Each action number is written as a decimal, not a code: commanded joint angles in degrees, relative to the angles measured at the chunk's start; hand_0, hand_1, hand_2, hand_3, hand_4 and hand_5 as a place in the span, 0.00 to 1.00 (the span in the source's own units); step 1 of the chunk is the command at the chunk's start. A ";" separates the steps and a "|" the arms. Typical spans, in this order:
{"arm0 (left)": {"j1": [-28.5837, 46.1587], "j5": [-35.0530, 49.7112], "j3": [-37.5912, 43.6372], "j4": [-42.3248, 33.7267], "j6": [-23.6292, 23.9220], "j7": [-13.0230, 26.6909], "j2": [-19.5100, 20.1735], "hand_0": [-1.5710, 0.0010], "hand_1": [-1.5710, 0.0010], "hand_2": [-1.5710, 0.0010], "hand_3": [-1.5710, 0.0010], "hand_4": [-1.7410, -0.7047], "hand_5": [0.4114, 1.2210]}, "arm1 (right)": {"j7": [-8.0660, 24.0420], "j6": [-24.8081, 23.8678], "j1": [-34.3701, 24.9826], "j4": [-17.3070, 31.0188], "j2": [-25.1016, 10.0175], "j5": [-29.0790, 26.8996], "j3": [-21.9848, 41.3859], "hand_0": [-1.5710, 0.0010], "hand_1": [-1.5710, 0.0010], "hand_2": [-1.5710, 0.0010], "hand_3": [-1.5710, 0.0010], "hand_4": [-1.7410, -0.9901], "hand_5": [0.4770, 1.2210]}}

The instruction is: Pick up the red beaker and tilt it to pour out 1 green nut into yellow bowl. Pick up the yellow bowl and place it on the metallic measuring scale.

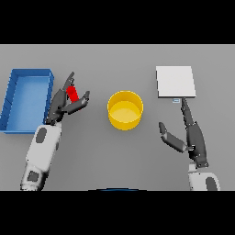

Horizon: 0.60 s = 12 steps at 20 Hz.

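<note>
— How far along was it?
— Early, I judged. The yellow bowl [125,110] sat mid-table, no nut visible inside, well apart from the metallic scale [175,81].
— And the red beaker [72,93]?
— Between the left hand's [64,103] spread fingers and thumb, beside the blue tray [9,102], not clamped. The right hand [188,133] rested open near the scale.

A grey table [92,156] carries a blue tray [9,98] at the left of the frame, a yellow bowl [125,120] at centre, and a metallic scale [175,81] at upper right.
</note>
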 commanded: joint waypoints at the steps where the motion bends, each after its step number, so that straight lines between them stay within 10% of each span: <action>1: -0.54 0.20 0.35 0.88 0.08 -1.01 -0.13 1.00 1.00 1.00 1.00 0.39 0.35 | -0.54 -0.16 0.61 -0.24 0.17 0.08 0.11 1.00 1.00 1.00 1.00 0.64 0.22; 3: -1.55 1.36 1.72 2.74 0.55 -2.26 -0.81 1.00 0.98 0.96 0.98 0.35 0.39 | -0.61 -0.52 0.90 -1.00 0.48 0.82 0.66 1.00 1.00 1.00 1.00 0.64 0.22; 7: -2.80 1.60 2.88 4.18 2.82 -1.09 -1.71 0.58 0.55 0.53 0.54 0.23 0.65 | 0.64 -0.62 -0.22 -0.07 0.11 0.18 -0.31 1.00 1.00 1.00 1.00 0.65 0.23; 12: -3.50 -0.51 0.66 4.64 3.03 -0.68 -1.33 0.19 0.18 0.17 0.24 0.19 0.89 | 0.80 -0.61 -0.07 -0.34 0.55 0.08 -0.05 1.00 1.00 1.00 1.00 0.65 0.22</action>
